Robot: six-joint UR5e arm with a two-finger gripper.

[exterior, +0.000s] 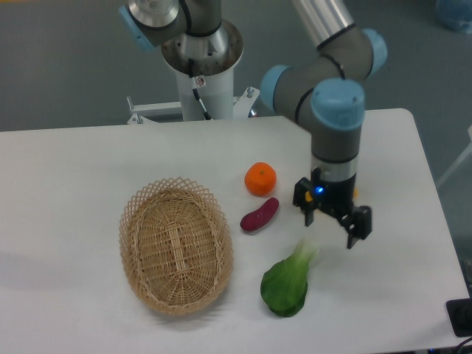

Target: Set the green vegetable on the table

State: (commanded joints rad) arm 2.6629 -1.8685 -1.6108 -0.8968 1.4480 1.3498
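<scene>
Camera view from the front of the table (66, 169): the green vegetable (287, 282) is seen lying on the white tabletop, its pale stalk pointing up and right toward the gripper (330, 231) and its dark leaves spread toward the near edge. It lies just to the right of the wicker basket (175, 245), apart from the basket rim, and nothing is resting on it. The gripper is held well above and to the right of the stalk, its two fingers spread apart with nothing between them; the vegetable is judged to be released and the placing to be essentially done.

An orange (260, 179) and a purple sweet potato (259, 214) are set further back, between the basket and the arm, the potato well below the left finger.

The main risk is judged to lie in the withdrawal. The stalk tip is well below the left finger, so only a downward move could catch it and drag or roll the vegetable. A retreat toward the left would pass well above the sweet potato. The vegetable is also not far from the near edge of the table, so a push in that direction could send it toward the edge. A straight lift would be expected to avoid both risks.
</scene>
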